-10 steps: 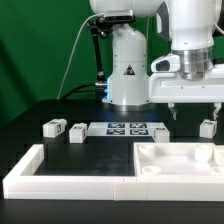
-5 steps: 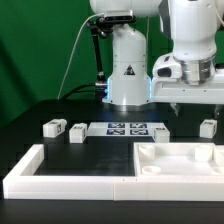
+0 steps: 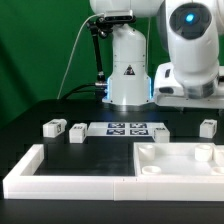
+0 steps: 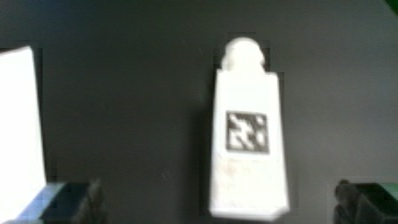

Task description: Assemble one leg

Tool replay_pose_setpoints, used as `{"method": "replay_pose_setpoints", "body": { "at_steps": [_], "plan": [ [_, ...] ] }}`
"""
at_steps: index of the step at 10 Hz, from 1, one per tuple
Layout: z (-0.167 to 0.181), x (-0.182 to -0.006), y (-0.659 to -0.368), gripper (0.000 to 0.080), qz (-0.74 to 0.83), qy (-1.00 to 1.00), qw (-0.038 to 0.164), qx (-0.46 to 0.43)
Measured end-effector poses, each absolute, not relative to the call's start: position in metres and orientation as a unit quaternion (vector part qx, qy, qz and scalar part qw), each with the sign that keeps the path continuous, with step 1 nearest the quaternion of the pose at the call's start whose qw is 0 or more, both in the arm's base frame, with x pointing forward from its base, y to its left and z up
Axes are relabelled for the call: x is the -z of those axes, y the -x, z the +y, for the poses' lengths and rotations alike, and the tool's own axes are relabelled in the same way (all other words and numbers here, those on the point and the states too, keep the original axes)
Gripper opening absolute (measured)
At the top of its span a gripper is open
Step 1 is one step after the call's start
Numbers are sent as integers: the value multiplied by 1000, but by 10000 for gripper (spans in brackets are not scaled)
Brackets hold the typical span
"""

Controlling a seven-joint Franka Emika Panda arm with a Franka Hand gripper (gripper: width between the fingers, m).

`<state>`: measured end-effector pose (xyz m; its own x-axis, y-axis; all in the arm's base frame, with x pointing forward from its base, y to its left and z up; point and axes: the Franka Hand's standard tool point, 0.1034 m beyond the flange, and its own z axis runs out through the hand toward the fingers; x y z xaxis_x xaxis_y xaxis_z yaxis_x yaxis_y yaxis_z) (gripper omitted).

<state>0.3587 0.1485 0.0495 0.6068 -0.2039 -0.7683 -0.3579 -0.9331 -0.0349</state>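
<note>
We see the end effector [image 4: 217, 203] spread wide and empty. The leg [image 4: 246, 140] lies on the black counter [image 4: 125, 60] between its fingers, untouched. A white piece [image 4: 16, 110] beside it is cut off at the edge, and the wrist view is blurred.

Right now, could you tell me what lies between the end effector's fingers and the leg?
Nothing. In the wrist view only bare black table separates the leg from the fingers of the open end effector, which flank it without touching.

Arm [image 3: 190, 50] is glossy white rounded shells with a glowing blue spot [image 3: 190, 17], plus a black triangle sticker [image 3: 128, 72] on its base [image 3: 137, 48]. Thin black cable [image 3: 97, 50] beside that base. The end effector [image 4: 217, 200] has dark fingers [image 4: 71, 200].
</note>
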Motion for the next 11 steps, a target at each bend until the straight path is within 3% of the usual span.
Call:
{"method": "replay_pose_setpoints", "body": {
  "at_steps": [2,10,11],
  "plan": [
    [152,-30,-353,649,164,876,91,-444],
    [175,-9,-332,649,147,882,78,-441],
    [175,-9,-332,527,150,881,76,-442]
  ]
}}
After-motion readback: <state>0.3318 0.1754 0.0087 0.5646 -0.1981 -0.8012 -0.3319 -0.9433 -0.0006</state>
